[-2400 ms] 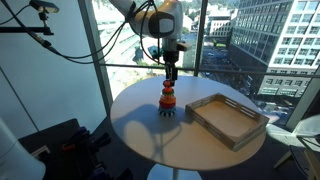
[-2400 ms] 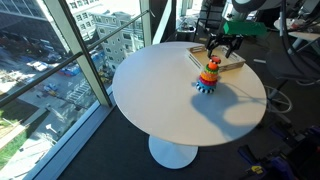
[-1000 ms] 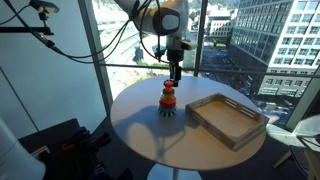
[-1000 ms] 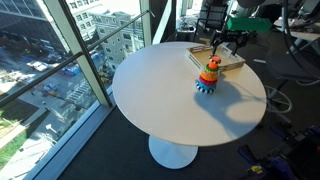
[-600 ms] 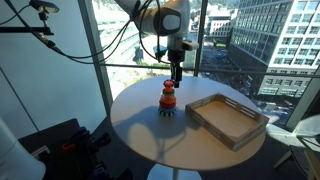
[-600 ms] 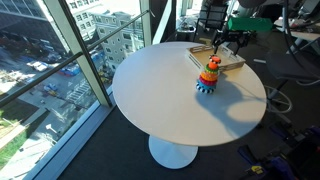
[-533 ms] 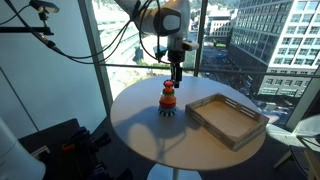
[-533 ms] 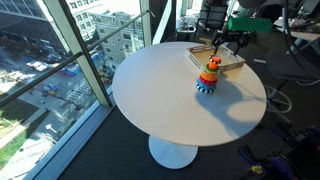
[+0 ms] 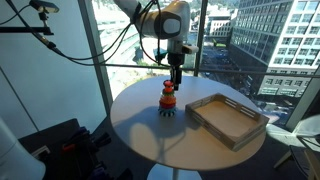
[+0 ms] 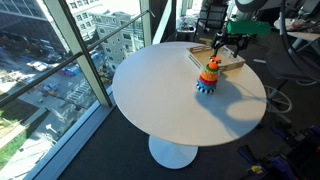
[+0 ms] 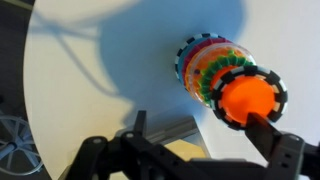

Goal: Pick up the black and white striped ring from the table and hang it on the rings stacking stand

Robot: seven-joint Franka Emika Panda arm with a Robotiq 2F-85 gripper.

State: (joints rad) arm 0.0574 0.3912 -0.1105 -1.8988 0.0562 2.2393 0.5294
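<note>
The rings stacking stand [image 9: 168,96] stands on the white round table [image 9: 135,128], and shows in both exterior views [image 10: 210,74]. In the wrist view the black and white striped ring [image 11: 277,92] sits around the stand's orange top [image 11: 245,100], above the coloured rings. My gripper [image 9: 176,72] is open and empty. It hovers just above the stand, slightly to the tray side [image 10: 229,45]. In the wrist view its fingers [image 11: 200,120] spread wide, one beside the orange top.
A rectangular wooden tray [image 9: 243,133] lies on the table next to the stand, and also shows in an exterior view [image 10: 236,66]. Floor-to-ceiling windows lie beyond the table. Cables and equipment sit on the floor near the table base.
My gripper has drifted toward the tray, staying open. The stand and ring have not moved.
</note>
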